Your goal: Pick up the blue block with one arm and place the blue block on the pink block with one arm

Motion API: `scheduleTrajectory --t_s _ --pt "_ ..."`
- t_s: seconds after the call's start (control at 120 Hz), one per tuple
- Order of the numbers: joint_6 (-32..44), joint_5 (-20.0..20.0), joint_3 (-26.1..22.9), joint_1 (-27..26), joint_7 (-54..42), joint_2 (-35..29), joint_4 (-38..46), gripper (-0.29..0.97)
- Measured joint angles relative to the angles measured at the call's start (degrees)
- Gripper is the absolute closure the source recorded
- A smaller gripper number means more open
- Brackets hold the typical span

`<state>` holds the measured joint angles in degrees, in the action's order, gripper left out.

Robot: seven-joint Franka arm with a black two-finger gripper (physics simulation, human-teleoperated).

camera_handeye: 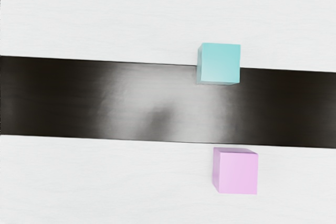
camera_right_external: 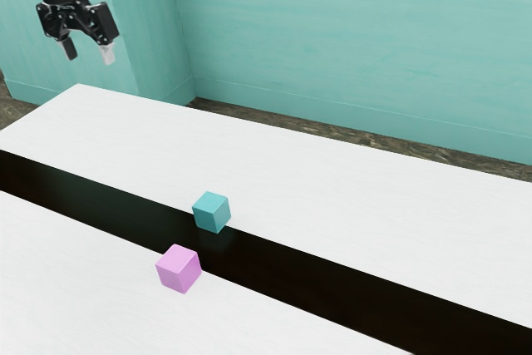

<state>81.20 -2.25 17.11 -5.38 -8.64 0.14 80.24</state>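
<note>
The blue block (camera_right_external: 211,210) (camera_handeye: 219,63), more teal in shade, sits on the table at the far edge of the black stripe (camera_right_external: 100,197). The pink block (camera_right_external: 179,268) (camera_handeye: 235,170) rests at the stripe's near edge, a short way in front of the blue one. My gripper (camera_right_external: 88,50) hangs high in the exterior view's upper left, far above and away from both blocks, its fingers open with nothing between them. In the wrist view both blocks lie well below the hand, apart from each other across the stripe.
The white table (camera_right_external: 349,180) carries a wide black stripe (camera_handeye: 105,103) running across it. Teal walls (camera_right_external: 349,31) stand behind, with a strip of dark floor (camera_right_external: 399,140) between wall and table.
</note>
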Motion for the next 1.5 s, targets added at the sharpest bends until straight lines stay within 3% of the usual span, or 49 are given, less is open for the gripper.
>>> scheduleTrajectory --t_s 0.208,0.292,0.358,0.442,0.542,0.608,0.725,1.117,1.267,1.5 --pt "-0.02 0.03 0.09 0.98 -0.15 0.23 -0.24 0.0" --pt "-1.66 0.19 -1.59 2.61 -0.2 -1.08 -12.09 0.0" --pt "-1.78 0.51 -4.96 6.02 -0.22 -1.0 -15.68 0.0" --pt "-1.36 3.04 -8.02 8.77 0.15 5.1 -16.8 0.0" --pt "0.59 5.02 -7.82 0.77 1.24 13.65 -15.72 0.0" --pt "4.61 4.52 -7.46 -0.51 1.64 16.9 -10.12 0.0" --pt "10.1 2.63 -7.26 -0.53 1.61 22.08 -7.86 0.0" --pt "24.1 -1.26 -8.36 -0.43 -0.21 40.19 -11.85 0.0" --pt "26.76 -1.72 -8.56 -0.2 -0.86 43.92 -11.85 0.0" --pt "26.6 -1.69 -8.29 0.28 -1.56 44.52 -9.54 0.0"
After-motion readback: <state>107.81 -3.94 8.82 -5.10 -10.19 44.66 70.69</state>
